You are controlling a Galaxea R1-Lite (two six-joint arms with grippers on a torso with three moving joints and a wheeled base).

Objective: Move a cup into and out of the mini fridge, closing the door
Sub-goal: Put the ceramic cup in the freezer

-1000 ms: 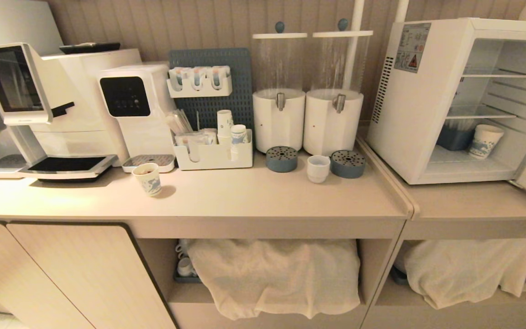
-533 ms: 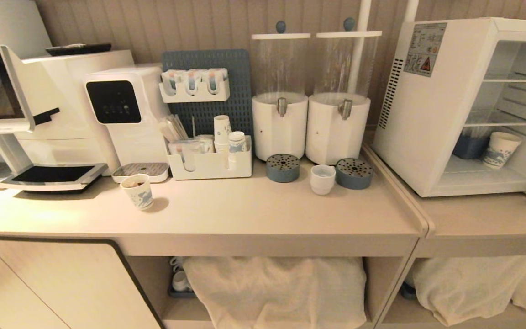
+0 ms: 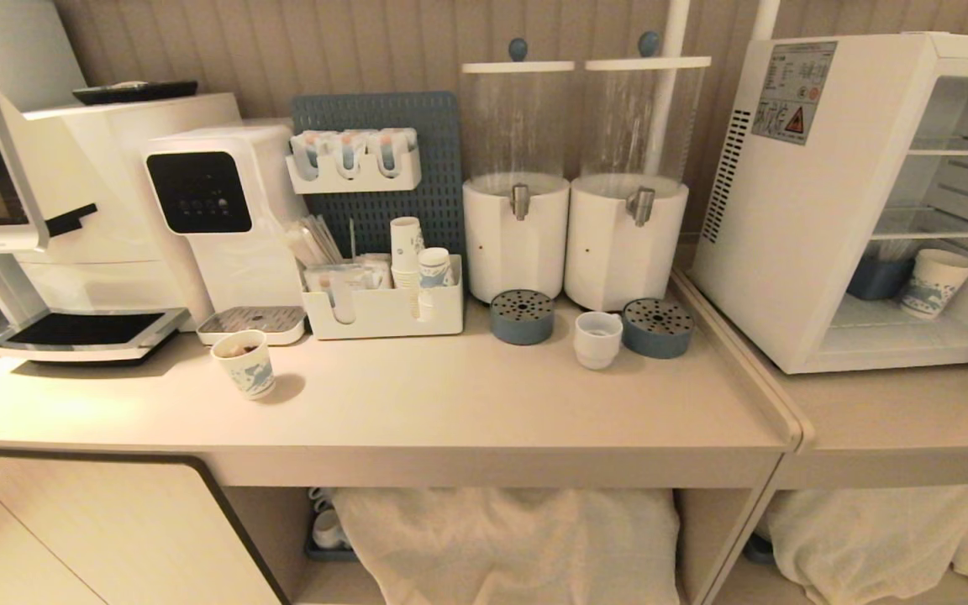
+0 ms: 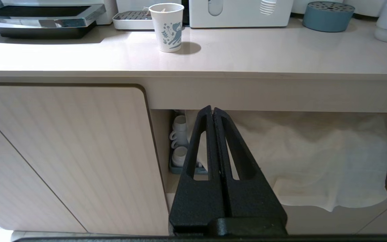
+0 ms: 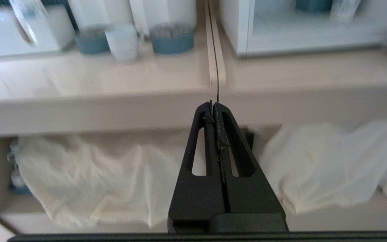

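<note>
Head view only: small squat white ceramic cup (image 3: 597,339) near counter's back edge, white boxy mini fridge (image 3: 795,202) cut off at right, wrist views: left gripper (image 4: 212,112) and right gripper (image 5: 212,107) fingers pressed together, empty.

1. L pincer (image 4: 212,108) ref:
- Straight ahead, under-counter shelf: white cloth (image 4: 314,158), draped over the contents.
- Just beside the cloth: tray w/ small white mugs (image 4: 180,141), stacked.
- Cabinet door (image 4: 62,151): ahead, off to one side, closed.
- Counter (image 4: 213,57): ahead and above the tip.
- On the counter: printed paper cup (image 4: 166,28), upright, blue pattern; blue drip disc (image 4: 328,15) well apart from it.

2. R pincer (image 5: 212,103) ref:
- Counter seam (image 5: 217,67): in line w/ the tip, ahead and above.
- Second cloth (image 5: 331,164): ahead, lower shelf.

3. Counter rear, far from both pincers: coffee machine (image 3: 72,185), water unit (image 3: 215,210), pegboard (image 3: 375,151), organizer box (image 3: 383,311), 2 dispensers (image 3: 516,244) (image 3: 625,248).
</note>
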